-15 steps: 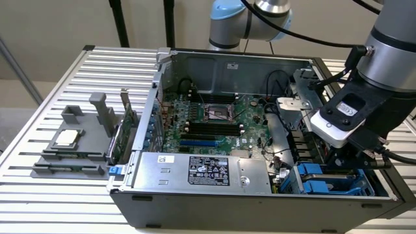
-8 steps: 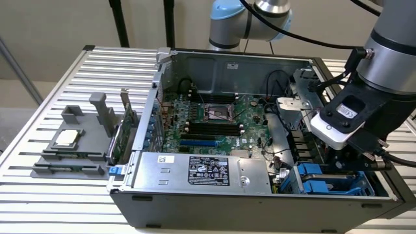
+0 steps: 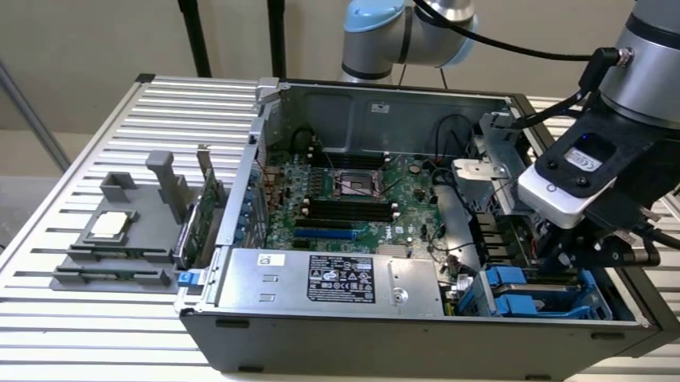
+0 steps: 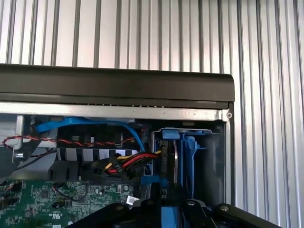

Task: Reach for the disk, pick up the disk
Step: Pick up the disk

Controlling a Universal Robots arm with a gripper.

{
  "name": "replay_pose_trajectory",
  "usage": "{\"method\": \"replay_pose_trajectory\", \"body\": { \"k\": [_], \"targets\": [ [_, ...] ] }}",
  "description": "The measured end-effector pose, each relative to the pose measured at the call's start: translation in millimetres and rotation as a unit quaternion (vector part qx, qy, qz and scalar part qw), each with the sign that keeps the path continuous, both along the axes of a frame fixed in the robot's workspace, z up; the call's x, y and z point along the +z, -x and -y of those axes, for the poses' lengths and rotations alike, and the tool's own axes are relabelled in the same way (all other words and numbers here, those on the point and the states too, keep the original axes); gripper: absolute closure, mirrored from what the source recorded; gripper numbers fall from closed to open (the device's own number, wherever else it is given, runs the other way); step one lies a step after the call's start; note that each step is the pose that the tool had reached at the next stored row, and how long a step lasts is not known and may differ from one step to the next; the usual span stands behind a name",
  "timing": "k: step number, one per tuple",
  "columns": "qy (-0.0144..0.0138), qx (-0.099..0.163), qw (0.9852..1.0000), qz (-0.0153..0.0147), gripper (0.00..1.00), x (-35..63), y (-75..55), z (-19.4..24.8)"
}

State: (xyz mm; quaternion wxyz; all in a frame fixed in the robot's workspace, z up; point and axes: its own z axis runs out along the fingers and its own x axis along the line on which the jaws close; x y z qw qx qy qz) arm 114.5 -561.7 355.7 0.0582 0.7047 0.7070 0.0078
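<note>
Exterior view: gripper [image 3: 579, 253] lowered into open computer case [image 3: 351, 95] on slatted worktop [image 3: 85, 127], at drive bay on the exterior view's right, directly over blue carrier rails of disk [image 3: 521, 296]. Finger state: part open. Step judged: reach nearly complete, pick-up not yet shown.

Wrist view: disk [image 4: 176, 156] seated edge-on in bay between blue rails, beside red-yellow cable bundle [image 4: 128, 161]. Requirement judged: square alignment on rails.
</note>
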Motion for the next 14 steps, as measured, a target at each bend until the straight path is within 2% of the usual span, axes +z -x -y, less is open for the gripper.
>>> {"method": "replay_pose_trajectory", "body": {
  "k": [8, 11, 12, 13, 14],
  "targets": [
    [-0.0001, 0.007, 1.0000, 0.0000, 0.76, 2.3, 18.4, -0.1],
    [0.0000, 0.007, 1.0000, 0.0000, 0.76, 4.7, 23.1, -1.5],
    [0.0001, 0.007, 1.0000, 0.0001, 0.78, 5.7, 24.1, -1.9],
    [0.0000, 0.007, 1.0000, 0.0004, 0.85, 6.5, 25.0, -2.1],
    [-0.0001, 0.007, 1.0000, 0.0006, 0.85, 7.3, 25.8, -2.3]
  ]
}}
